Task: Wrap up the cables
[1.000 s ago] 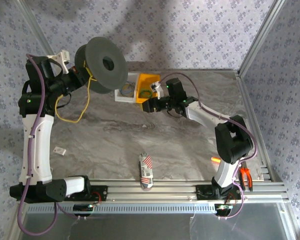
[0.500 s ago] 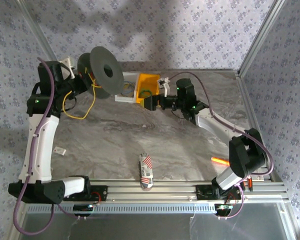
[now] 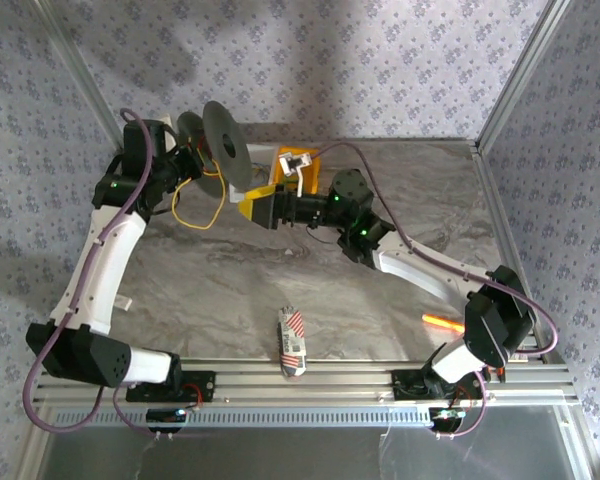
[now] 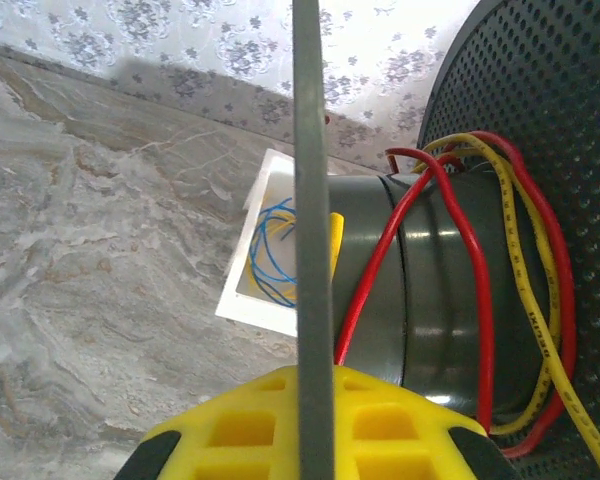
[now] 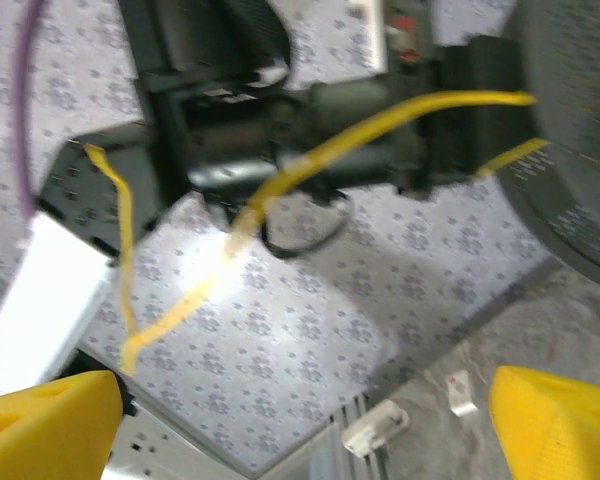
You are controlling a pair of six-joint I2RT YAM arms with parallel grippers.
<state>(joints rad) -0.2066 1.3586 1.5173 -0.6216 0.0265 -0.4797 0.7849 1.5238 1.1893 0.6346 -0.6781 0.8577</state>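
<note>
Right hand [image 3: 247, 204], spread wide, now nearer the black spool [image 3: 218, 120]; left hand [image 3: 197, 164] clamped on it.

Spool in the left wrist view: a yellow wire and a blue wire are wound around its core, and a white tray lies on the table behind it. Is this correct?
No. Beside the yellow wire, a red wire, not a blue one, is wound around the core of the spool; the left wrist view shows this. The white tray does lie on the table behind.
</note>
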